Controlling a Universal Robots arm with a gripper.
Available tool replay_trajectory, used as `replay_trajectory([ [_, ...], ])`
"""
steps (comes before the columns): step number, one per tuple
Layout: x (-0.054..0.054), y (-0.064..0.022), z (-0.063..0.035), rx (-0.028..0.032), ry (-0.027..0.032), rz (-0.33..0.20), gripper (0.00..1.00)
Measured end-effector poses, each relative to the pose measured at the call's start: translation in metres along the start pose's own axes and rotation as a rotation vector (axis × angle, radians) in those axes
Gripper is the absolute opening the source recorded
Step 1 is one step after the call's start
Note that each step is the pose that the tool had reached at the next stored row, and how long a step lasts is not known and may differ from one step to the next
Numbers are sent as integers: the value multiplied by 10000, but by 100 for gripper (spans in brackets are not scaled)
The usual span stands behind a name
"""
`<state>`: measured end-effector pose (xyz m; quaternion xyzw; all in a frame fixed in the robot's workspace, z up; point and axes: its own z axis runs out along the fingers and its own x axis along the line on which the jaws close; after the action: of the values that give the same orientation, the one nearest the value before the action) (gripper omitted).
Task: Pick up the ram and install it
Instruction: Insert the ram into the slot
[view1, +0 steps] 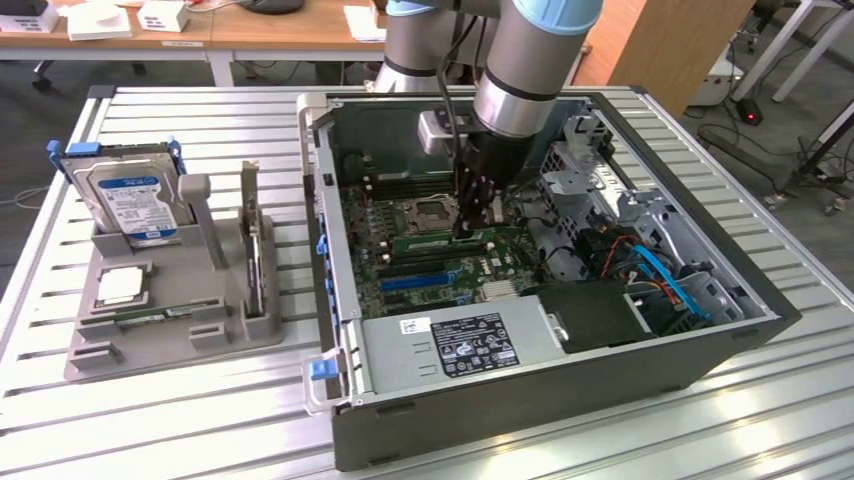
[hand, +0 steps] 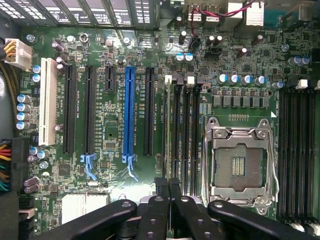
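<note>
Closed fingertips (hand: 161, 186) at one end of the ram (hand: 171, 130), near CPU socket (hand: 239, 165)

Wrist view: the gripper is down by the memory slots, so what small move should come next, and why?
Probably press straight down a little: the gripper is shut on the ram, lined up along the memory slots beside the CPU socket.

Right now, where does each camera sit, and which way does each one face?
Exterior view: off the arm, raised, looking down at an angle into the open computer case on the slatted table; the arm and pincer show.
Wrist view: on the wrist, facing the motherboard squarely; the shut pincer's black fingers show.
Shared: CPU socket, blue slot, pincer.
</note>
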<state>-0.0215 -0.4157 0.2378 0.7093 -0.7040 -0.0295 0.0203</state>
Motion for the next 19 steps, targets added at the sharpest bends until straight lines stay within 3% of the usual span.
replay_trajectory([
  [19, 0, -2, 34, 0, 32, 3, 11],
])
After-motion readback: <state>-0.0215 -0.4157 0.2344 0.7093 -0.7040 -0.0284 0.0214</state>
